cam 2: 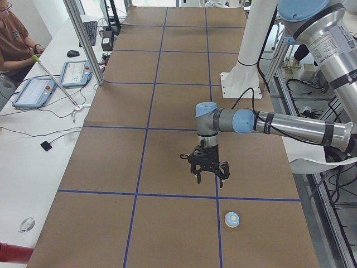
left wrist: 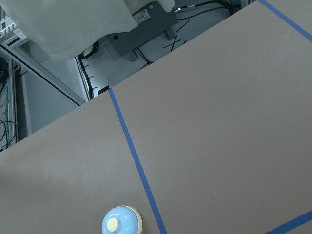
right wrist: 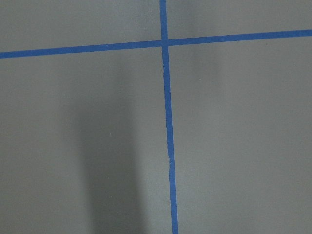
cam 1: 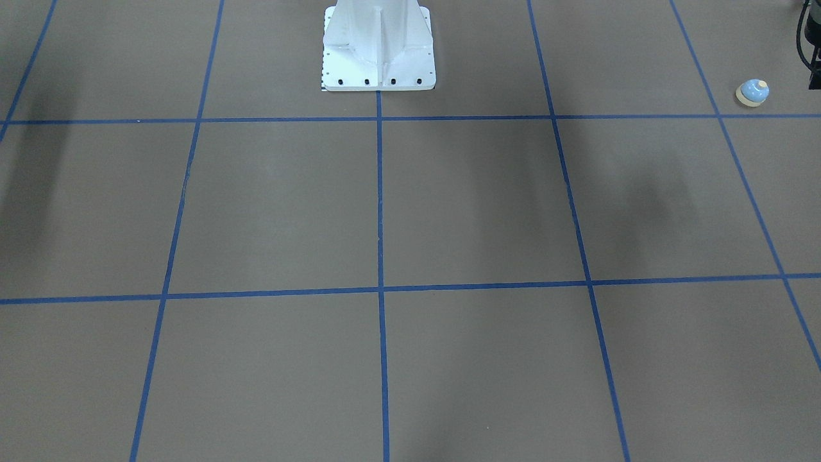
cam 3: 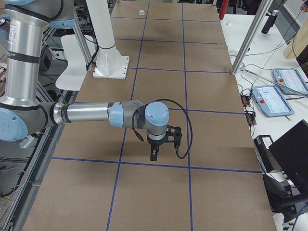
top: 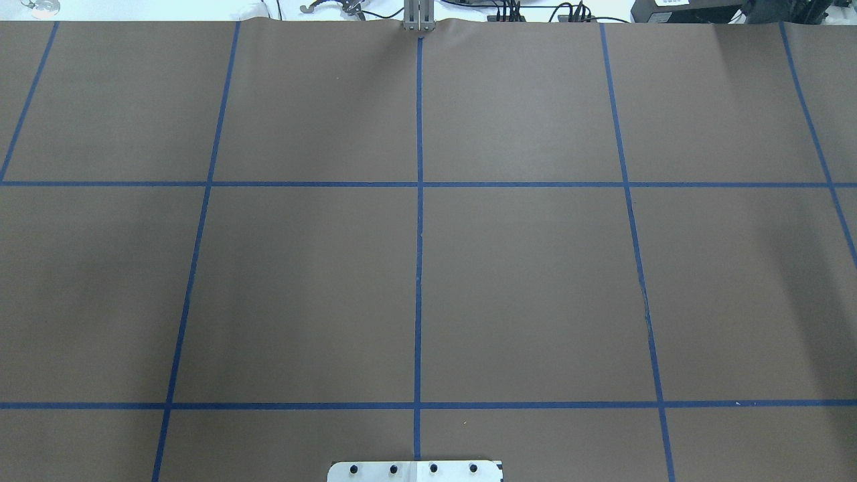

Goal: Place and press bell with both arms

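Note:
The bell (cam 1: 752, 92) stands upright on the brown table near the robot's left end. It also shows in the exterior left view (cam 2: 232, 219), small and far in the exterior right view (cam 3: 141, 12), and at the bottom edge of the left wrist view (left wrist: 122, 220). The left gripper (cam 2: 210, 178) hangs above the table, apart from the bell and further along the table. It is open. The right gripper (cam 3: 153, 157) hangs over the table near a tape line, far from the bell. It is open. No fingers show in either wrist view.
Blue tape lines (top: 418, 268) divide the brown table into squares. The white bolted pedestal (cam 1: 378, 58) stands at the robot's side. An operator (cam 2: 11, 39), control tablets (cam 2: 33, 92) and an aluminium post (cam 2: 83, 39) are along the far side. A black arm part (cam 1: 809, 45) shows at the edge.

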